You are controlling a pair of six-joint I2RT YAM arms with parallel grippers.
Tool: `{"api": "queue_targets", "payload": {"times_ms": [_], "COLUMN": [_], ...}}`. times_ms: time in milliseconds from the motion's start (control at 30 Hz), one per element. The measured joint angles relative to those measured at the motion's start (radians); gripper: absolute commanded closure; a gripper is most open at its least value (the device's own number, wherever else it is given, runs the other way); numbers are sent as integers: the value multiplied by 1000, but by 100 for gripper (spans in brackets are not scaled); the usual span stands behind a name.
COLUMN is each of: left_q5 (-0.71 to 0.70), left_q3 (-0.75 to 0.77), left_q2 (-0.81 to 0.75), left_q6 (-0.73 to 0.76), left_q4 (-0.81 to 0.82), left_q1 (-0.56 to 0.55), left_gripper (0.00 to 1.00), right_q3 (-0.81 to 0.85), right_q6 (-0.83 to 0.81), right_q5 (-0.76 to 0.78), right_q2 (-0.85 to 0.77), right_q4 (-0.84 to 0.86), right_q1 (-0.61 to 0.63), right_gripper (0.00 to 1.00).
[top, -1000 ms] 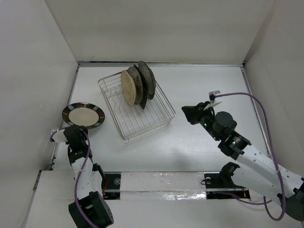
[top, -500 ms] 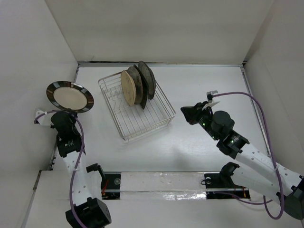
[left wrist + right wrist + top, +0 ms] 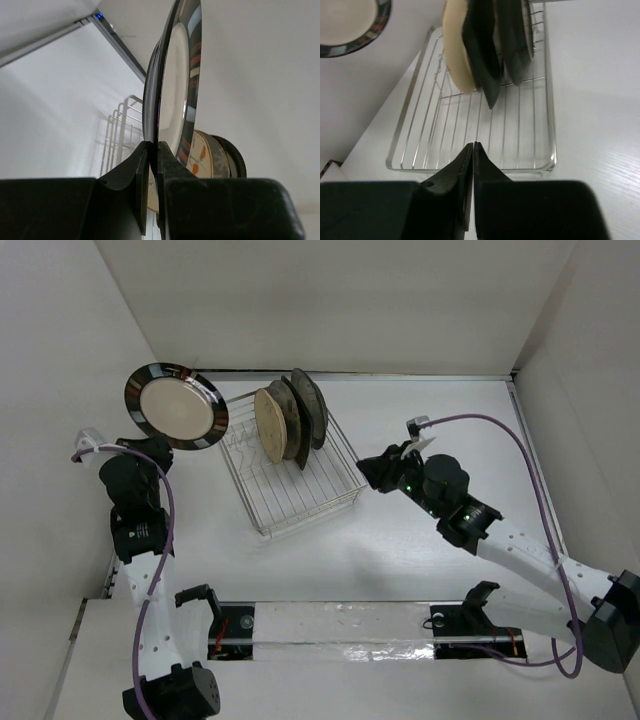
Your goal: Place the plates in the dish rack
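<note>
Aloft, plate (image 3: pixel 175 406) in left gripper (image 3: pixel 153 146)

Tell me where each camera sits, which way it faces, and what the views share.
Top camera: above and behind the arms, looking down at the table; both arms, left hand and right hand show.
Left wrist: looks along the left hand, edge-on at the striped plate it pinches, held off the table.
Right wrist: looks past the closed, empty right hand onto the dish rack.
Shared: all three show the dish rack, its standing plates and the striped plate.
</note>
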Motion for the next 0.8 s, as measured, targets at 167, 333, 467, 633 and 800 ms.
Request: {"api": "queue_targets", "payload": {"times_ms": [167, 333, 467, 633, 800], "left_q5": [110, 220, 283, 356, 410], "left_q3": [-14, -67, -93, -99, -100], "left_q2": [-3, -31, -60, -79, -97], "left_q6": [-28, -82, -113, -157, -182], "left_q4": [16, 66, 75, 111, 150], "left_q1": [-8, -19, -42, -68, -93], "left_gripper": [100, 100, 100, 100, 100], "right_q3": [158, 338, 440, 522, 587], "right_q6": [7, -5, 0, 27, 61], "right_q5": [-95, -201, -296, -389, -431], "right_q2": [115, 293, 428, 554, 625], "right_q4": [20, 66, 70, 62, 69], "right_q1": [13, 13, 13, 11, 11], "right_gripper": [22, 11, 8, 7, 6]}}
